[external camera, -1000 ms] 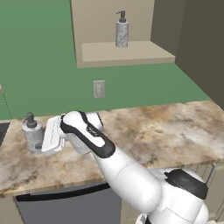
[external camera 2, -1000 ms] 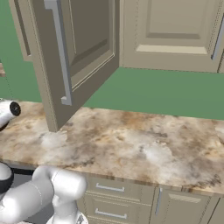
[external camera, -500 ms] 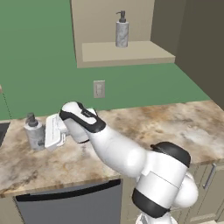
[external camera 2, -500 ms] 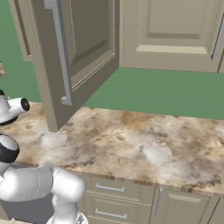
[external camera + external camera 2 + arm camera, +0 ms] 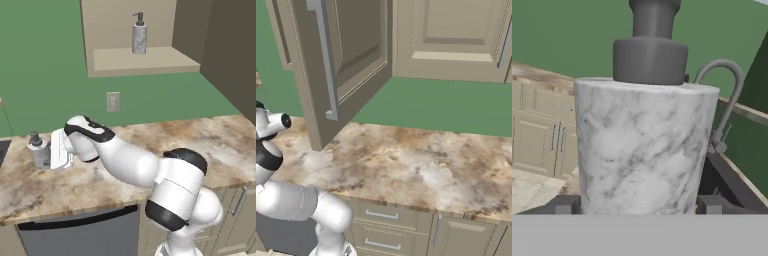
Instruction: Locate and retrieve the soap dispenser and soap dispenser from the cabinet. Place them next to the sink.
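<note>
On the marbled counter (image 5: 210,145), at nine o'clock in the left base view, one soap dispenser (image 5: 38,151) stands upright between the gripper (image 5: 56,152) fingers, seemingly gripped; the other soap dispenser (image 5: 139,34) stands on the cabinet (image 5: 145,60) shelf at twelve.

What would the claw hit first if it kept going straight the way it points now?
The soap bottle on the counter: it stands right at the claw, between the fingertips. Whether they touch it is unclear.

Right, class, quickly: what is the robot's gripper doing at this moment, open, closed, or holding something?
Gripper: its fingertips sit on either side of the soap dispenser on the counter; whether they are clamped on it cannot be told.
</note>
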